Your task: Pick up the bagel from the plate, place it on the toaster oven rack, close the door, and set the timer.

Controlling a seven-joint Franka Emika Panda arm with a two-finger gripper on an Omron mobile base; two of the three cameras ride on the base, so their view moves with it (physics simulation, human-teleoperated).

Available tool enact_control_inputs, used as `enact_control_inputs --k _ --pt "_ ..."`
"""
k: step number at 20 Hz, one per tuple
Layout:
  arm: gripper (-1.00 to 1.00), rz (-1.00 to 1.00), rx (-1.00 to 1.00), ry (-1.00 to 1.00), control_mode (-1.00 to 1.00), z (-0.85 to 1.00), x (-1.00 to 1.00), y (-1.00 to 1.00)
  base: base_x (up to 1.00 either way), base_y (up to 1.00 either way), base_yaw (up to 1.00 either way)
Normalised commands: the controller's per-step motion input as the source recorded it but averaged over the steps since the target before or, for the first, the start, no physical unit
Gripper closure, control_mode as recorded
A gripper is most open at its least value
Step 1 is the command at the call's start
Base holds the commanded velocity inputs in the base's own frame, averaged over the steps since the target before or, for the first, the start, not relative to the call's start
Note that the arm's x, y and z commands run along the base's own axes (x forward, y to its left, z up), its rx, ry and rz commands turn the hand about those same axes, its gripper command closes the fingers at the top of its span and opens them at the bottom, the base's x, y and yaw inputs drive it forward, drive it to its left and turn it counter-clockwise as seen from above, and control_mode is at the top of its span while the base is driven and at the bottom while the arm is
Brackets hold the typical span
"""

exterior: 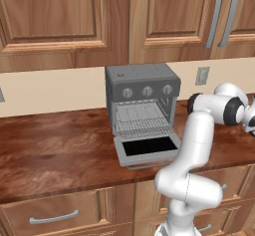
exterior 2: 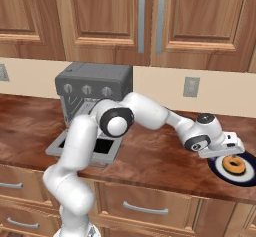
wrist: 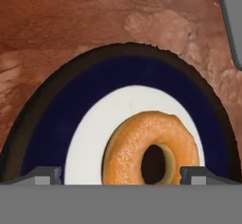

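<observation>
The bagel [wrist: 130, 142], a tan-orange ring, lies on the white centre of the dark blue plate [wrist: 56, 119] at the right end of the counter. My gripper [wrist: 122, 175] hangs just above it, open, with one fingertip on each side of the bagel and not touching it. From the right base view the gripper [exterior 2: 233, 151] hovers over the bagel [exterior 2: 227, 166] and plate [exterior 2: 215, 167]. The grey toaster oven [exterior: 142, 78] stands far to the left with its door [exterior: 149, 148] dropped flat and the wire rack [exterior: 142, 125] bare inside.
Three knobs [exterior: 147, 91] sit in a row above the oven cavity. The counter's front edge [exterior 2: 200, 191] runs close to the plate. Wall cabinets hang above and a wall outlet [exterior 2: 191, 86] sits behind the arm.
</observation>
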Motion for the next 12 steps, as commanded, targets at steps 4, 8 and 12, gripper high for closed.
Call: enact_control_inputs --k 4,8,12 --pt "-1.0 0.0 0.0 0.0 -1.0 -0.06 0.09 -0.19 0.0 0.0 0.0" --pt "-1.0 0.0 0.0 0.0 -1.0 -0.08 0.0 -0.14 0.0 0.0 0.0" --pt "-1.0 0.0 0.0 0.0 -1.0 -0.14 -0.11 0.0 0.0 0.0 0.0"
